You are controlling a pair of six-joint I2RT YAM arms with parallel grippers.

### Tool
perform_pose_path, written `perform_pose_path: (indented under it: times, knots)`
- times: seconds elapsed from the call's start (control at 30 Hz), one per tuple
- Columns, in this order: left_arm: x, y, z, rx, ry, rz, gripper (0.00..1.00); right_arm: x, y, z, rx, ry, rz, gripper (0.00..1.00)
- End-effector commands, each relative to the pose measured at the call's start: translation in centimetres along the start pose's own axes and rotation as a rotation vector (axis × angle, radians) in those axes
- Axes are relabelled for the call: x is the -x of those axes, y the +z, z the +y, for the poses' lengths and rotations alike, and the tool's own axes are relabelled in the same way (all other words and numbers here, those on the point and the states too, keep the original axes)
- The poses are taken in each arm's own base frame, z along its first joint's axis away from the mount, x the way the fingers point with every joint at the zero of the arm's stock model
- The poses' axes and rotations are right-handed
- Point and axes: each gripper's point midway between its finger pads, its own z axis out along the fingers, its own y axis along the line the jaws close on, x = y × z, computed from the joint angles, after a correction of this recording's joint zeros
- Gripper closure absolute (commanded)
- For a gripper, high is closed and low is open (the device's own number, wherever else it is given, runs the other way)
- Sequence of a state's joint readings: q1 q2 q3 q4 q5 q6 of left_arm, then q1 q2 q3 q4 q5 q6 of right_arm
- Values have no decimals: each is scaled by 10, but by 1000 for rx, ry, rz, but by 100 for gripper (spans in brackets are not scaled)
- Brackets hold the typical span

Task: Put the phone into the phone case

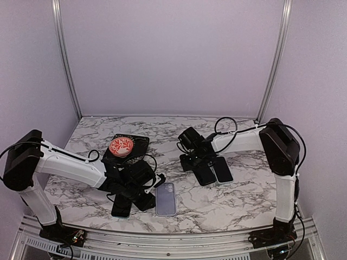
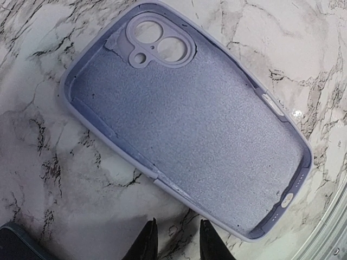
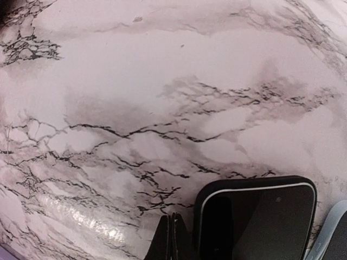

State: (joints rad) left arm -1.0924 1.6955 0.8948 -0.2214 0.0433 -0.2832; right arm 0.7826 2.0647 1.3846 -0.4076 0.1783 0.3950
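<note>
Top external view, read left to right: a dark phone lies flat on the marble table, just beside the left gripper. The lilac phone case lies immediately to the right of that gripper, near the table's front edge. The left wrist view shows the case open side up, with its camera cutout at the far end from the fingertips. These stand slightly apart with bare marble between them, so the left gripper is narrowly open and holds nothing.

Further right, the right gripper sits low over the table, fingers pressed together and empty. A pair of phones lies side by side just beside it, well apart from the case. Which phone belongs in the case cannot be told.

The step in hand appears to be picking up a phone. The chosen phone should be gripped across its long edges and turned so that its camera corner matches the cutout. One end is seated under the lip first, then the remaining corners are pressed down. The free gripper should pin the case, which is likely to slide on smooth marble.
</note>
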Motion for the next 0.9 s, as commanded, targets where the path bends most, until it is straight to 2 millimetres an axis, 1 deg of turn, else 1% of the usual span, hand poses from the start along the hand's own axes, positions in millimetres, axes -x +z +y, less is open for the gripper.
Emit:
perform_pose_path:
  times: [0.0,0.1,0.17,0.33,0.43,0.53,0.6,0.7,0.87]
  knots:
    - [-5,3,3,18,4,11,74,-8,5,-38,-99,84,8,100]
    - [-5,5,2,15,7,11,74,-11,-5,-57,-135,122,-15,100]
    - [-4,6,1,8,9,13,74,-15,-10,-66,-146,138,-27,100]
    - [-5,6,0,1,8,17,74,-19,-18,-77,-173,121,-25,100]
    - [-5,6,-1,-2,7,15,74,-22,-23,-88,-220,113,-21,100]
    - [-4,8,-1,-4,13,14,74,-24,-26,-98,-222,132,-16,100]
    - [-2,9,-2,-6,17,12,74,-20,-33,-98,-211,126,-28,100]
    - [4,10,-5,-17,24,-1,74,-9,-45,-89,-165,116,-58,98]
    - [29,7,-14,-38,46,-49,74,5,-69,-75,-110,117,-110,97]
